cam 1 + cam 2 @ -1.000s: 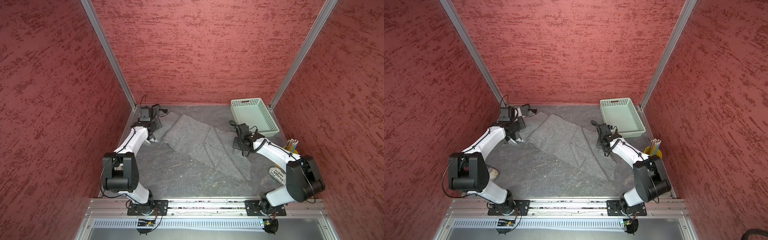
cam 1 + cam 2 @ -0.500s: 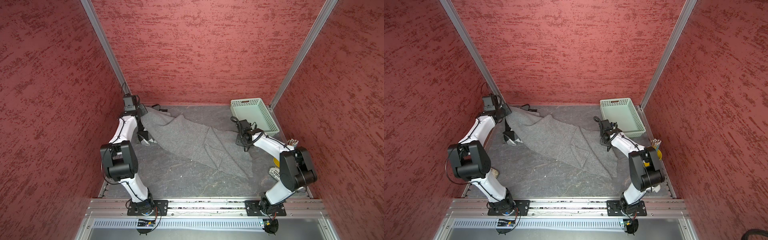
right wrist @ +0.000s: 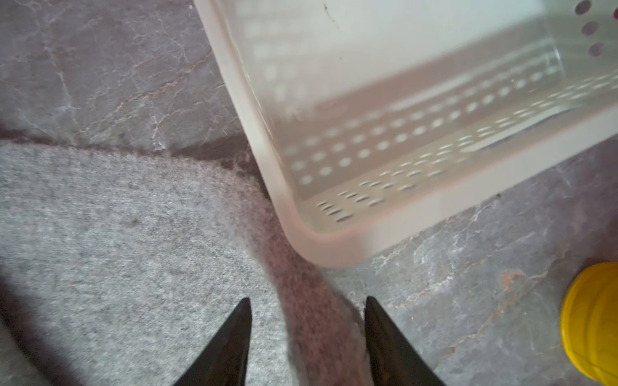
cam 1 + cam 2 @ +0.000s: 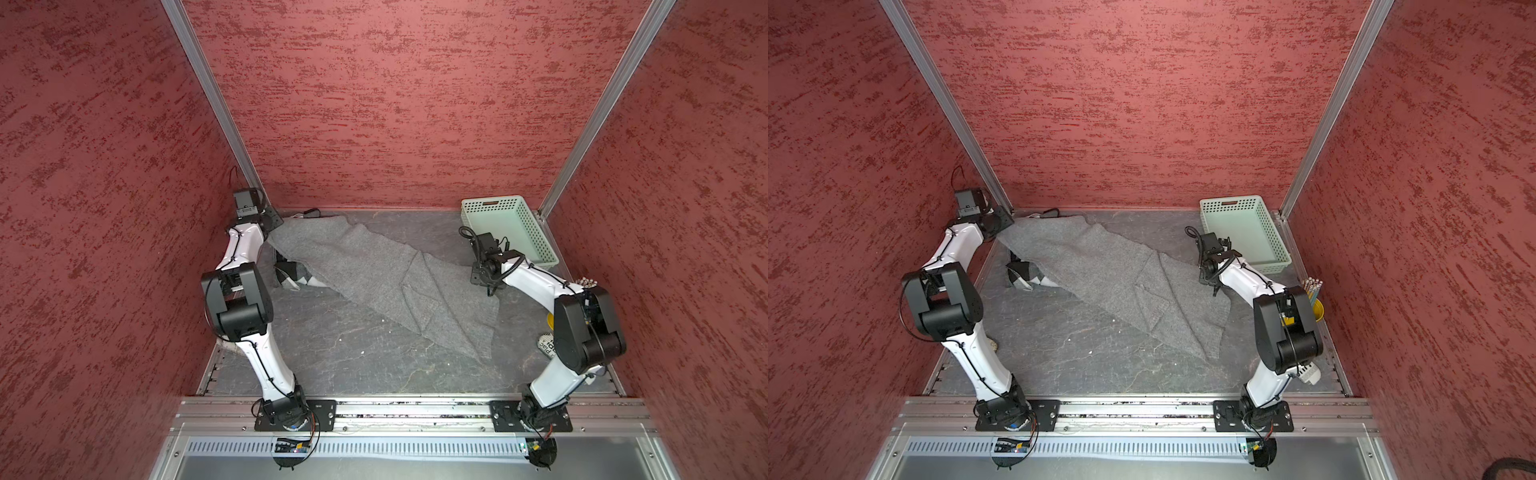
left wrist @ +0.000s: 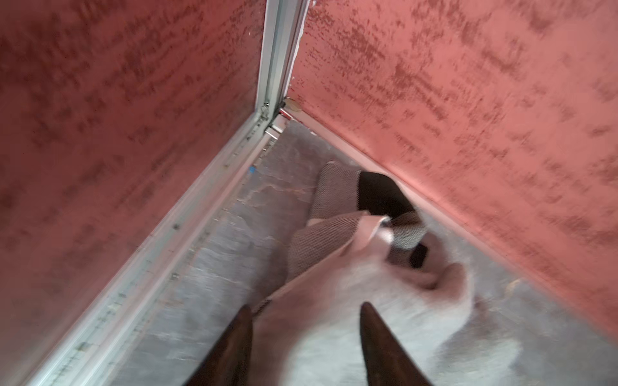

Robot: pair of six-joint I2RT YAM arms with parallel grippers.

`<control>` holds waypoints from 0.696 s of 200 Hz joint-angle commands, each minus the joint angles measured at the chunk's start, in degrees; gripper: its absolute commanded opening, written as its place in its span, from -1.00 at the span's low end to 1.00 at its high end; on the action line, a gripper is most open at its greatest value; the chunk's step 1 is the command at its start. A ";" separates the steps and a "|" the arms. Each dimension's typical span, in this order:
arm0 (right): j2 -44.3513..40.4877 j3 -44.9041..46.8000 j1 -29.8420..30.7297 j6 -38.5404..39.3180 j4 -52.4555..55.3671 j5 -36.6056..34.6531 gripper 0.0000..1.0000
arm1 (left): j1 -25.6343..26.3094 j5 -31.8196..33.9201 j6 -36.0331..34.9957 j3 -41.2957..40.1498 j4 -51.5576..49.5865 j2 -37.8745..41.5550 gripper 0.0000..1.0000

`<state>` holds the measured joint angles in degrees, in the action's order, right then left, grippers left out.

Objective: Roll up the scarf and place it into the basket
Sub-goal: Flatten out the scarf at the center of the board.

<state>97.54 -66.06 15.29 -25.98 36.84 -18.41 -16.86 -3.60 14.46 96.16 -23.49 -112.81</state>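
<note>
Comparing wrist views, I find left pincer (image 5: 306, 304) and right pincer (image 3: 307, 298) spread over the grey knit scarf (image 3: 117, 217); only the right's shows the mint-green perforated plastic basket (image 3: 334, 242).

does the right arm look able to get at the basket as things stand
Probably yes: the right hand hangs open beside the basket, only scarf beneath it, nothing between.
</note>
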 commanded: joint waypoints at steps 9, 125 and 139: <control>-3.47 -1.61 -1.03 -0.04 4.67 -5.83 0.34 | 3.93 0.57 0.10 -1.77 0.31 5.76 0.52; -16.16 9.08 12.99 -13.78 -5.98 10.68 0.11 | 10.86 7.17 5.27 -19.87 -1.51 20.43 0.99; -11.66 9.02 14.35 -14.25 -8.46 12.45 0.07 | 9.92 6.56 5.40 -20.88 -1.52 20.51 0.99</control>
<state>80.27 -57.95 27.05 -35.94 35.35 -11.97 -5.54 3.11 18.28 76.64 -25.82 -93.38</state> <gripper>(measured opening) 0.551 0.996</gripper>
